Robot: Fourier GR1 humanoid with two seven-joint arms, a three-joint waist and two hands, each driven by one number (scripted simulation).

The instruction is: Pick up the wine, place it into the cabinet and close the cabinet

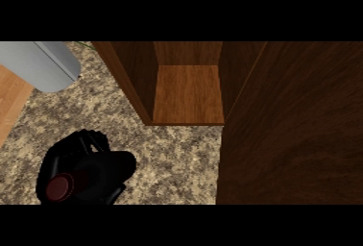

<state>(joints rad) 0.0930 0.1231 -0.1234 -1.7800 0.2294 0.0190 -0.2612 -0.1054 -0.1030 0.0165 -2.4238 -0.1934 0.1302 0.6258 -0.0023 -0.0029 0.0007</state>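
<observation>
The wine bottle (60, 187) shows from above at the lower left as a dark red round top. My left hand (99, 166) is curled round it and hides part of the bottle. The hand and bottle are above the speckled counter (177, 158), to the front left of the cabinet. The wooden cabinet (188, 93) stands open at the top middle, and its lit shelf is bare. Its dark door (297, 134) is swung out and fills the right side of the view. My right hand does not show.
A grey object with a rounded end shows in the top left corner. A strip of light wood (10, 101) runs along the left edge beside the counter. The cabinet's left wall (127, 81) stands between the held bottle and the shelf.
</observation>
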